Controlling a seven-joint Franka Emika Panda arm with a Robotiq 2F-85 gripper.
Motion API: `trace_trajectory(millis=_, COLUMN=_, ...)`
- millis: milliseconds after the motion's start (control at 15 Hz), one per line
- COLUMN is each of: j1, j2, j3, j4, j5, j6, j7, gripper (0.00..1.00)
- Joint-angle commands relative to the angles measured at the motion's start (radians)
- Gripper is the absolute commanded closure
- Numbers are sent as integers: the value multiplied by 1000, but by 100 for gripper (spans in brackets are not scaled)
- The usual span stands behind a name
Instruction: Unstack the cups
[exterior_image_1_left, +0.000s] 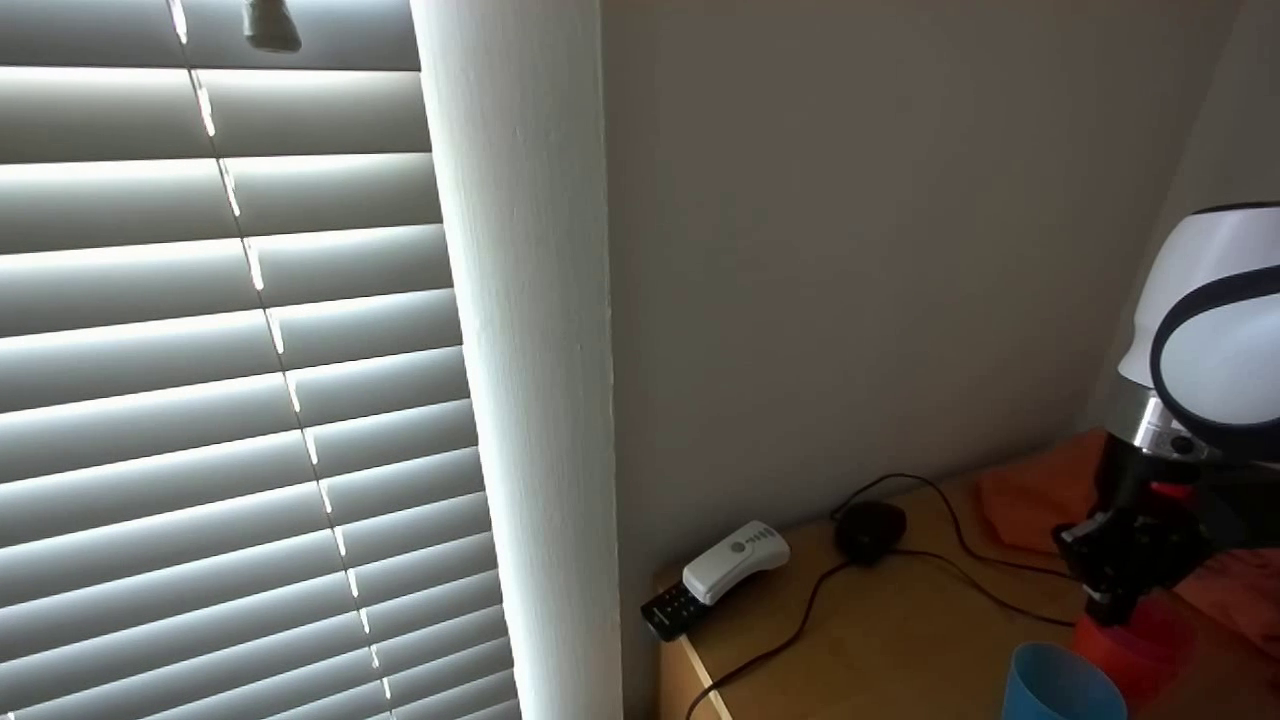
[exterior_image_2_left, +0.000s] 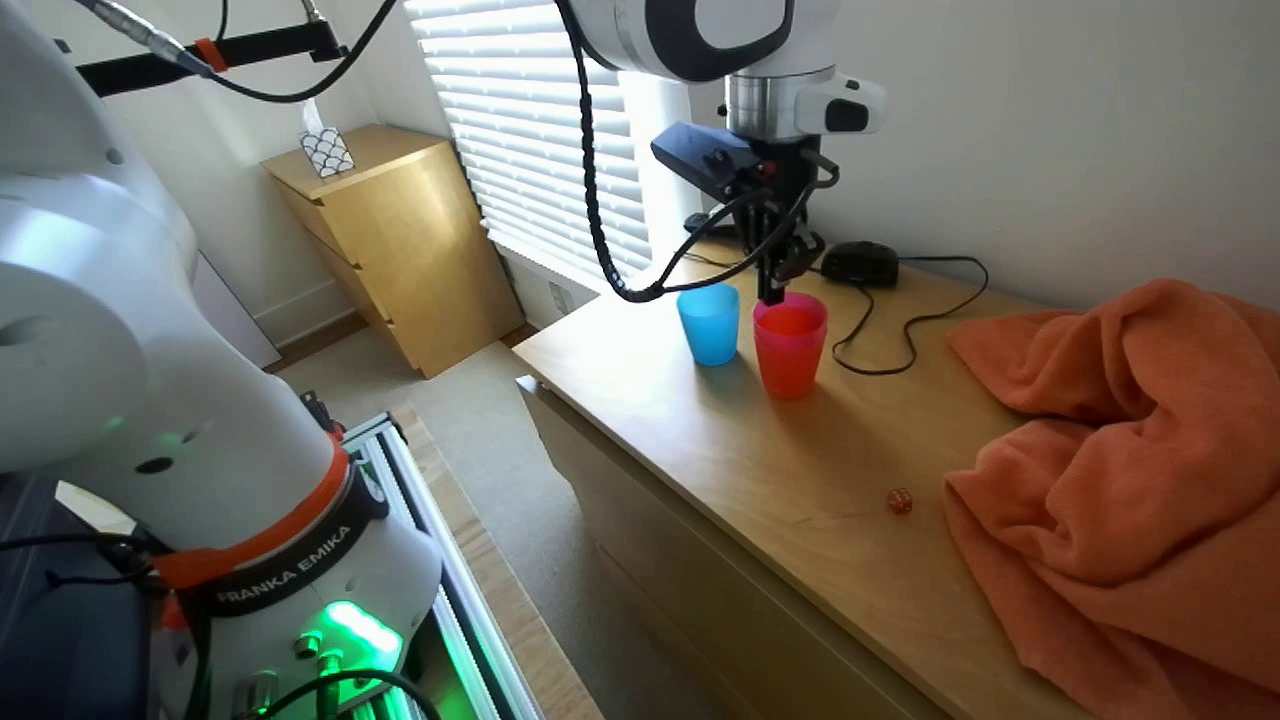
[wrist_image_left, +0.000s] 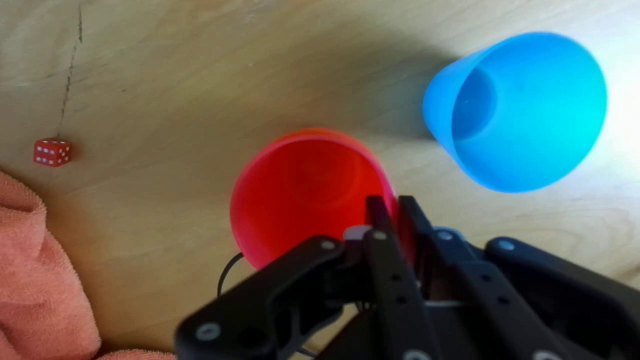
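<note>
A pink cup appears nested in a red-orange cup, whose rim shows just past the pink one in the wrist view. The stack stands upright on the wooden top. A blue cup stands apart beside it and also shows in both exterior views. My gripper points down with one finger inside the pink cup and one outside. The fingers are close together on its rim; whether the outer cup's rim is also between them is hidden. The gripper also shows in both exterior views.
A red die and an orange towel lie on the wooden dresser top. A black device with a dark cable lies behind the cups. A white remote and a black remote lie near the dresser's edge.
</note>
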Motion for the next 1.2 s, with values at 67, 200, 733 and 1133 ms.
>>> trace_trajectory(millis=67, j1=-2, j2=-2, j3=-2, j4=-5, j5=-2, j6=25, j7=1, gripper=100)
trace_trajectory(millis=200, j1=-2, j2=-6, j3=-2, j4=-6, j5=0, j6=15, j7=0, gripper=100)
trace_trajectory(millis=733, j1=4, j2=-19, j3=-10, j4=-9, j5=-37, j6=-14, j7=99, gripper=99)
trace_trajectory(millis=1133, j1=12, j2=-63, j3=-16, j4=-19, j5=-249, j6=-100, j7=290, gripper=99)
